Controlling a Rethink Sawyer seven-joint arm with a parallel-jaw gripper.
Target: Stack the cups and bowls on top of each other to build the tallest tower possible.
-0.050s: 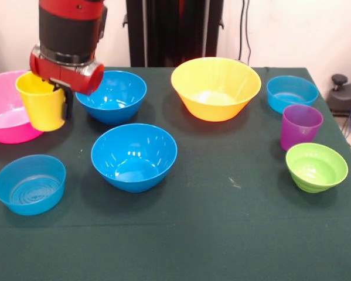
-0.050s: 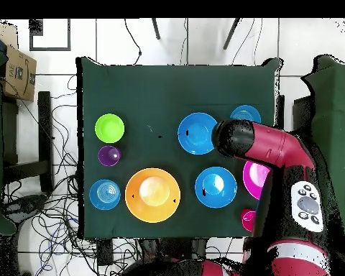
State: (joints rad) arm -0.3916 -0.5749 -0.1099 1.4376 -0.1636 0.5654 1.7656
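A smooth yellow cup was gripped by the tool and held upright and clear of the green worktop, in front of the large pink bowl. Two deep blue bowls were seen just beside it. The translucent purple cup stood well apart, between a light-blue bowl and the lime bowl.

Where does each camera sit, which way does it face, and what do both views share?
Front view: across the table, facing the robot; the arm's red-and-black end enters from above, its hand holding the yellow cup.
Overhead view: above the table, looking straight down; the arm reaches up from the bottom.
Shared: the yellow-orange bowl, purple cup, green bowl.
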